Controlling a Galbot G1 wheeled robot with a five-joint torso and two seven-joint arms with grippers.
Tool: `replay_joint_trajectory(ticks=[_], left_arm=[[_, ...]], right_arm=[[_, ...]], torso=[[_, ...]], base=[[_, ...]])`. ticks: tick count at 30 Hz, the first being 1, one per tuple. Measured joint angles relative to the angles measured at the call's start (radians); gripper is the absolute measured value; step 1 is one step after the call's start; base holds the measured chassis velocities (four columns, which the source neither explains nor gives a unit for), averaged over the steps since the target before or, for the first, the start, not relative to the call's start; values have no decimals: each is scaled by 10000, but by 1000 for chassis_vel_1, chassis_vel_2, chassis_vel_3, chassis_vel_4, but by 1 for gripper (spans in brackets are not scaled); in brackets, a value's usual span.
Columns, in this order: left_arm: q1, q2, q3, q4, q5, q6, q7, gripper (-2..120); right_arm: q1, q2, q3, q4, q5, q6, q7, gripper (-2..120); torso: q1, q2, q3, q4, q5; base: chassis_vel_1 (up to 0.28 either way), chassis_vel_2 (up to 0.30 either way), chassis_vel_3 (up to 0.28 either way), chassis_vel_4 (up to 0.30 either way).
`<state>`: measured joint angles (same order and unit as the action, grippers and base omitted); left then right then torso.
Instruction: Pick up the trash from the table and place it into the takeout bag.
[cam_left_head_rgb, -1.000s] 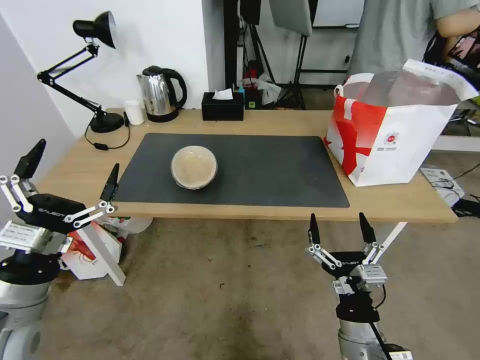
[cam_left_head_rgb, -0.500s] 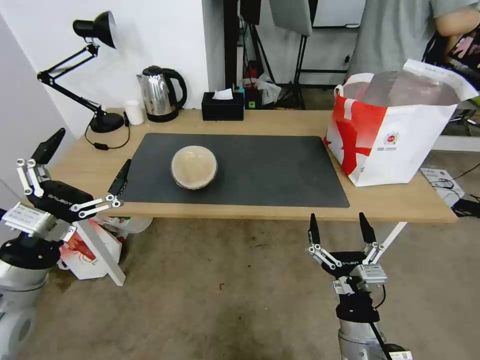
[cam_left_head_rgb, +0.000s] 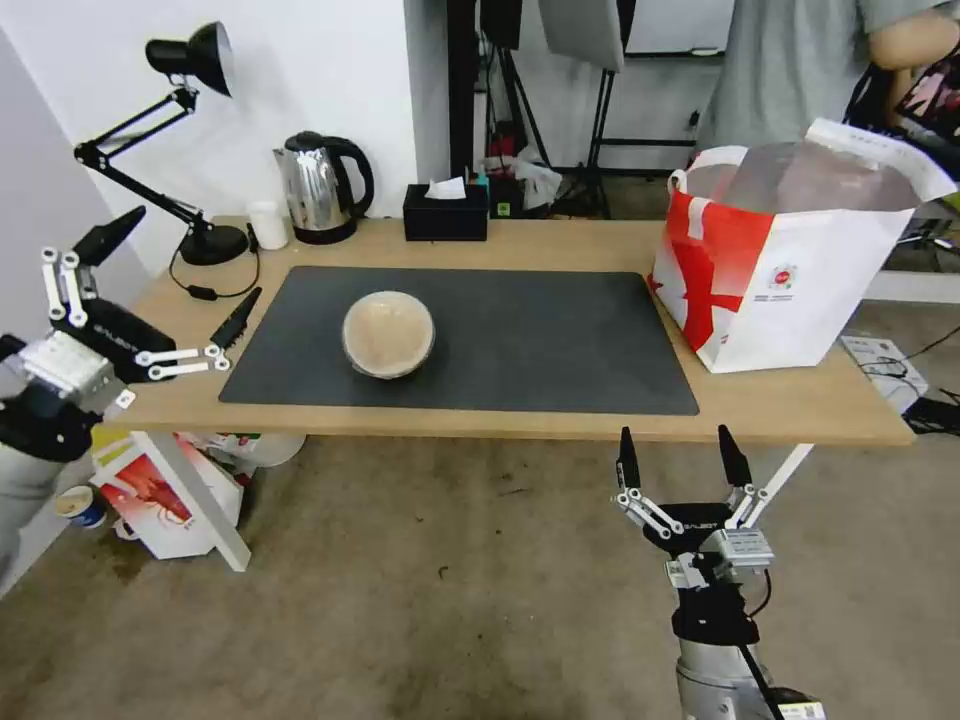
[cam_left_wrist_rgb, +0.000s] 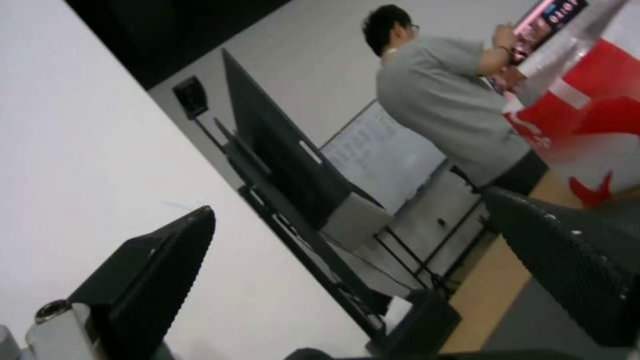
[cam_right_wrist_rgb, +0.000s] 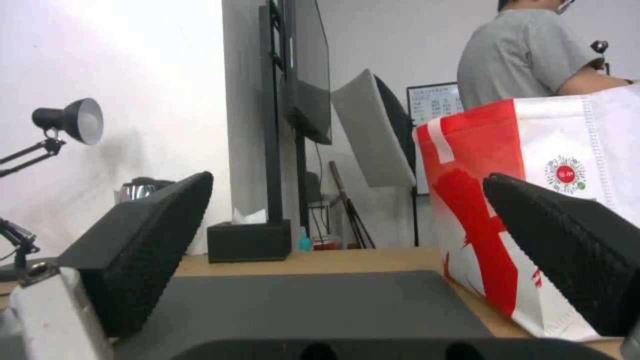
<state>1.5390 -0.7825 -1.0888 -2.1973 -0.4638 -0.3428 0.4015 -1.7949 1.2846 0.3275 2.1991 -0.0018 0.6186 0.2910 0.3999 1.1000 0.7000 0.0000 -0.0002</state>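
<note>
- Hovering at the far left end of the table, the left gripper is raised well above desktop height, tilted, with its two black fingers spread wide and nothing between them.
- One fingertip points up toward the black desk lamp; the other reaches over the wood beside the left edge of the dark grey mat.
- In the left wrist view the same spread fingers frame a slanted look across the room, with the red-and-white bag far off at the other end.
- Behind the mat, along the back edge, stand a steel kettle and a black tissue box.
- The round beige lidded takeout bowl sits on the left half of the mat, lid on, well apart from both grippers.
- The right gripper hangs above and in front of the front edge of the table, over the floor, fingers pointing up and parted, holding nothing.
- From the right wrist view those parted fingers look level across the mat toward the tissue box.
- The takeout bag stands upright at the right end of the table, just off the mat's right edge, its mouth open and silvery lining showing.
</note>
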Motion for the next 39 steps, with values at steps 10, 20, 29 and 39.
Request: replay_joint_trajectory(ticks=[10, 20, 29, 39], left_arm=[[-160, 931, 317, 103, -774, 582, 61, 100], [56, 1158, 459, -191, -1468, 1171, 36, 100], [159, 1639, 761, -430, -2904, 1990, -140, 100], [-203, 1608, 1784, -377, -3787, 2509, -597, 100]], right_arm=[[0, 0, 0, 0, 0, 0, 0, 100], [0, 0, 0, 0, 0, 0, 1, 100], [0, 0, -1, 0, 0, 0, 0, 100], [0, 0, 0, 0, 0, 0, 0, 100]], torso=[[0, 0, 0, 0, 1], [0, 0, 0, 0, 1], [0, 0, 0, 0, 2], [0, 0, 0, -1, 2]], base=[[0, 0, 0, 0], [0, 0, 0, 0], [0, 0, 0, 0], [0, 0, 0, 0]])
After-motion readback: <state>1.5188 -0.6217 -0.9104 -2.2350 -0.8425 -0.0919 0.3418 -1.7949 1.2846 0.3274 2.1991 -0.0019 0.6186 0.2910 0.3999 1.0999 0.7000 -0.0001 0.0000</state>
